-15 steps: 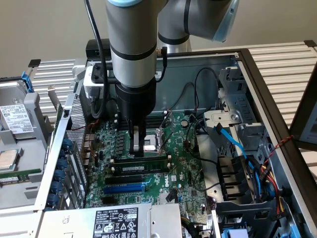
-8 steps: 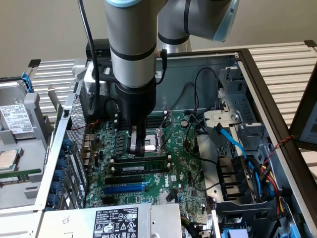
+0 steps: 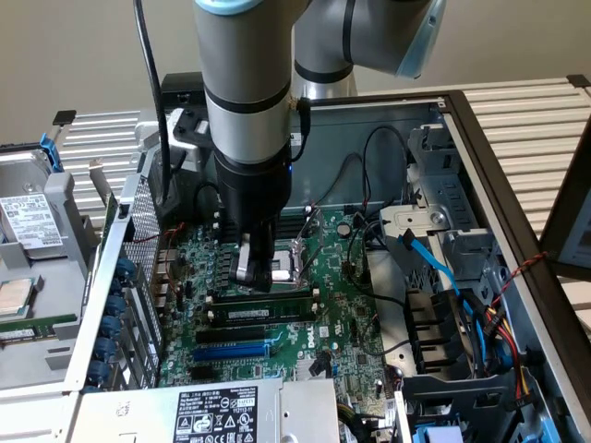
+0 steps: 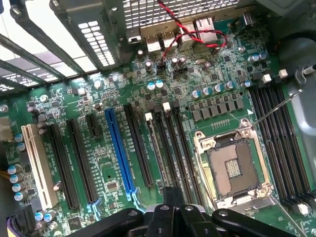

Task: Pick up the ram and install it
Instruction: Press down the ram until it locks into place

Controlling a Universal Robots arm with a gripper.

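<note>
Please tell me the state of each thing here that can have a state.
processor socket: empty, contacts bare.
ram: standing on edge beside the processor socket; cannot tell whether it is fully seated.
pincer: shut, just above the ram.
blue slot: empty.
computer case: side open.

Ram [image 3: 268, 314]: green stick, black chips, white label; lying seated in motherboard slot.

White labels [image 3: 214, 413] on drive: print unreadable.
</note>
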